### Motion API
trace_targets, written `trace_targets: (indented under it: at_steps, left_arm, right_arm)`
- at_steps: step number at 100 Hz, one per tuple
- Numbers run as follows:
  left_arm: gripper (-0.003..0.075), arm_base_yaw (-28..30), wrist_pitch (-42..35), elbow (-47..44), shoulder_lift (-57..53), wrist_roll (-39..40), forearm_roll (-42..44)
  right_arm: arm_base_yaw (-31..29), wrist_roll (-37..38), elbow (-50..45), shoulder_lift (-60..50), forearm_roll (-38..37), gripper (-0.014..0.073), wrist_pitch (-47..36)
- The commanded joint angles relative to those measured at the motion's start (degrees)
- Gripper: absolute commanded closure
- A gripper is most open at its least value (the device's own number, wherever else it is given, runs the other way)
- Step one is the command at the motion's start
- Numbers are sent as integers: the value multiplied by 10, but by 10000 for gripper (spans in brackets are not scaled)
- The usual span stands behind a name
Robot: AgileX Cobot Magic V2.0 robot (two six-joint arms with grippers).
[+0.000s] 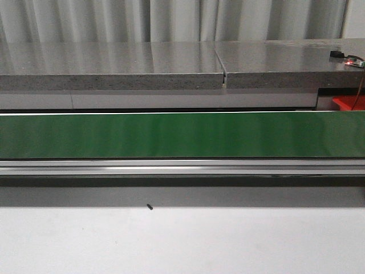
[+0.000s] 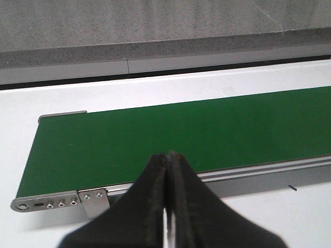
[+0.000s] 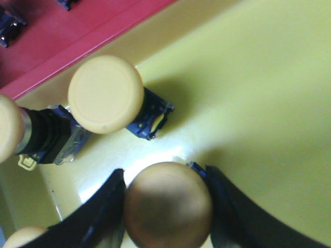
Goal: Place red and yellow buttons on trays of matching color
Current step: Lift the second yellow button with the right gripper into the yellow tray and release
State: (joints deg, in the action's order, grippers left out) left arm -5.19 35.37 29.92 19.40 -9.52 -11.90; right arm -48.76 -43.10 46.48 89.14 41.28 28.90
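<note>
in your right wrist view, a yellow button (image 3: pixel 168 205) with a smooth, rounded mushroom cap sits between the two dark fingers (image 3: pixel 98 214) of the right pincer (image 3: pixel 165 206), over the glossy yellow tray (image 3: pixel 258 113); the fingers flank the cap closely, but you cannot tell whether they are actually pinching it or just spread around it. just beside it, a second yellow button (image 3: pixel 105 94) stands on the same tray, its flat round cap matte and pale, with a blue and black base (image 3: pixel 151 118) showing under it. a third yellow cap (image 3: pixel 9 126) lies tipped on its side at the edge of the view, with a ribbed black body (image 3: pixel 46 135) attached. beyond the yellow tray's rim you see the red tray (image 3: pixel 77 36), smooth plastic, with small dark parts resting on it. your left pincer (image 2: pixel 166 206) has its black fingers pressed together with nothing between them, hanging above the end of a matte green conveyor belt (image 2: pixel 181 134) with a metal frame. in the front view the belt runs across the white tabletop (image 1: pixel 182 240), with a speckled grey stone ledge (image 1: pixel 114 63) behind.
</note>
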Motion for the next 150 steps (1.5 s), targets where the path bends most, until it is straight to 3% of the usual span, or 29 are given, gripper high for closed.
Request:
trace_targets:
  at_steps: [1,45,105,119,138,150]
  left_arm:
    - [741,-3,-42,15,3,1,-8]
    - [741,-3,-42,15,3,1,-8]
    - [741,-3,-42,15,3,1,-8]
    - [741,-3,-42,15,3,1,-8]
    - [741,-3,-42,15,3,1,-8]
    - [741,-3,-42,15,3,1,-8]
  right_arm:
    - [-4,-11,14,-13,19,521,-17]
    - [-4,-94,15,-12,97,521,-9]
    - [-4,-105,15,10,105,510,5]
    - [-4,-105,15,10,105,439,10]
    - [-4,-105,15,10,105,258,9]
    - [-4,-105,15,9,105,207,9]
